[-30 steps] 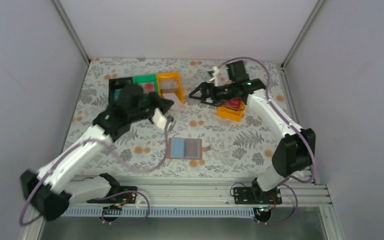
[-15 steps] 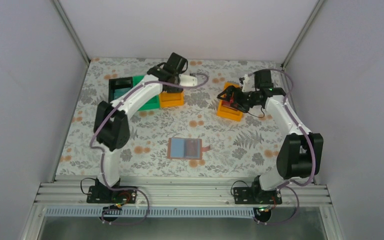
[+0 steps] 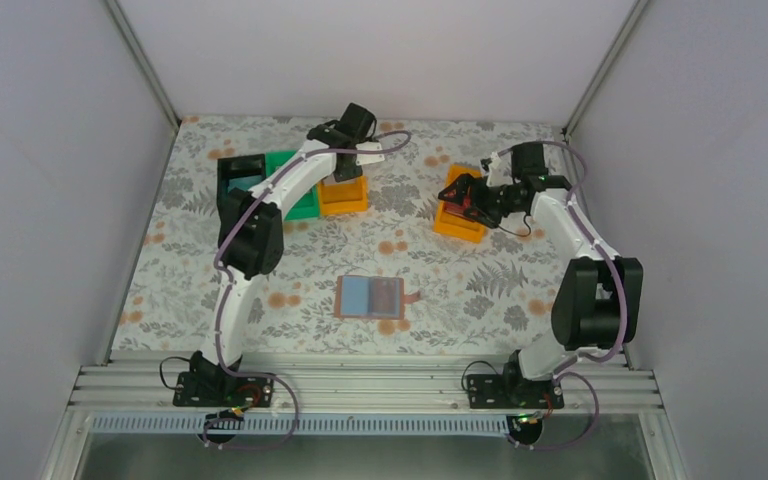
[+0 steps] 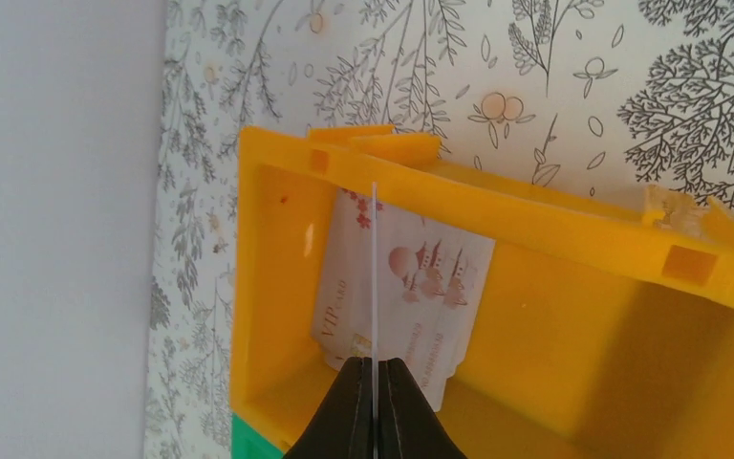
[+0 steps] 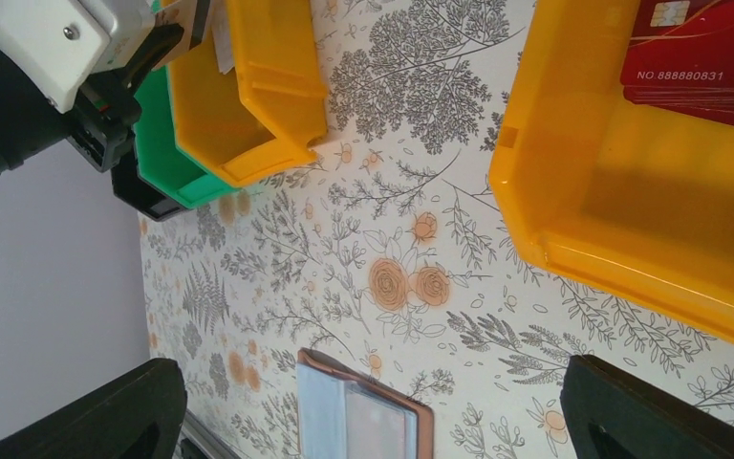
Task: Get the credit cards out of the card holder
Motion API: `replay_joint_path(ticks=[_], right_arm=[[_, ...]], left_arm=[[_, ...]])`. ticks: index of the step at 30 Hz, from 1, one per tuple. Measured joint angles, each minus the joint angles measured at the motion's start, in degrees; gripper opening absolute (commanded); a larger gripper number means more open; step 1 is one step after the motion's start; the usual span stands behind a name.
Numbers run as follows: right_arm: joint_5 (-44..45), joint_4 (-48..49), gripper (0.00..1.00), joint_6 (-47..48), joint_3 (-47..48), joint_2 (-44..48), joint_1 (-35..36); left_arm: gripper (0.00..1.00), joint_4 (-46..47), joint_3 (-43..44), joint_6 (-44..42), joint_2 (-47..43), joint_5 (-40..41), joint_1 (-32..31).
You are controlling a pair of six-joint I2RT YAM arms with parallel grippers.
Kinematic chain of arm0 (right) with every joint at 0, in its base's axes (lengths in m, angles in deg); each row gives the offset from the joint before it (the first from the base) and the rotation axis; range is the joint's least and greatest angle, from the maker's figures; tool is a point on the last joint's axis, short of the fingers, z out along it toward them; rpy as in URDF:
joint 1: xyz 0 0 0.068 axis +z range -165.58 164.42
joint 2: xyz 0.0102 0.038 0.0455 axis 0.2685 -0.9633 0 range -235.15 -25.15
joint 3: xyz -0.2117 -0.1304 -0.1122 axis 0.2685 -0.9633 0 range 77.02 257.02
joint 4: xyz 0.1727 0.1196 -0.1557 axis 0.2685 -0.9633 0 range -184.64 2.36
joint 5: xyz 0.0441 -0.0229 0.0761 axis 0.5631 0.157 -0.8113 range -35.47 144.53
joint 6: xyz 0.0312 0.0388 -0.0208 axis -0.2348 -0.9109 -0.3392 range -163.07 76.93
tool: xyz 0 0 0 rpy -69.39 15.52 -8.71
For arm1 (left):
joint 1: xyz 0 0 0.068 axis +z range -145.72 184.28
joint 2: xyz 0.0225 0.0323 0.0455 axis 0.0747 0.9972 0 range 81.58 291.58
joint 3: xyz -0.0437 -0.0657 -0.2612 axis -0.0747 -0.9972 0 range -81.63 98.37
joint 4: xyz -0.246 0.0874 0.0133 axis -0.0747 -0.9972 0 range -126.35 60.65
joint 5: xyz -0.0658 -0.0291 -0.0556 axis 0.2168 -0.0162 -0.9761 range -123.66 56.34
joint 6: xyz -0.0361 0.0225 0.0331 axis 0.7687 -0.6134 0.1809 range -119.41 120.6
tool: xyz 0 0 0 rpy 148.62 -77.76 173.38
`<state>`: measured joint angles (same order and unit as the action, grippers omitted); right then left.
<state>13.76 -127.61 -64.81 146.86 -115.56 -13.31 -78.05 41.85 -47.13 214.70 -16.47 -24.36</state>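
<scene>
1. My left gripper [image 4: 375, 375], jaws pinched together on a credit card [image 4: 374, 277] that shows edge-on as a thin white line, hangs over the orange bin [image 4: 272, 287] at the far side of the table [image 3: 480, 280].
2. A whitish-pink card [image 4: 425, 287] printed "VIP" lies on the bin's floor, beneath the one I hold as the wrist view shows it.
3. My right gripper [image 3: 467, 197], jaws wide apart and holding nothing, hovers at a second orange bin [image 5: 631, 220] that contains dark red cards [image 5: 707, 48].
4. The card holder [image 3: 371, 297] lies open and flat mid-table, well apart from both bins. Whether its sleeves hold more cards I cannot tell.
5. The step in hand, as I judge it, is the drop. I should keep the card inside the walls and off the far rim, come lower, then part the jaws in one go. That way it falls flat onto the card below rather than wedging upright.
6. Afterwards I should lift straight up, clear of the rim.
</scene>
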Motion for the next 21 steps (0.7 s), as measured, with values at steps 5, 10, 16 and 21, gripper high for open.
replay_joint_path(ticks=[5, 10, 16, 21], right_arm=[[-0.8, 0.2, 0.99, -0.1, 0.0, -1.2, -0.1], [-1.0, 0.5, 0.99, -0.2, -0.2, -1.2, -0.1], [-1.2, 1.0, 0.99, -0.7, -0.5, -1.2, -0.1], [-2.2, 1.2, 0.99, -0.7, -0.5, -1.2, -0.1]], left_arm=[[0.02, 0.6, -1.6, 0.1, 0.0, 3.2, -0.4], [0.02, 3.7, -3.7, -1.4, 0.0, 6.2, -0.4], [0.02, 5.5, -4.8, -3.5, 1.0, 7.4, -0.4], [0.03, 8.3, -4.9, -5.5, 1.6, 9.5, -0.4]])
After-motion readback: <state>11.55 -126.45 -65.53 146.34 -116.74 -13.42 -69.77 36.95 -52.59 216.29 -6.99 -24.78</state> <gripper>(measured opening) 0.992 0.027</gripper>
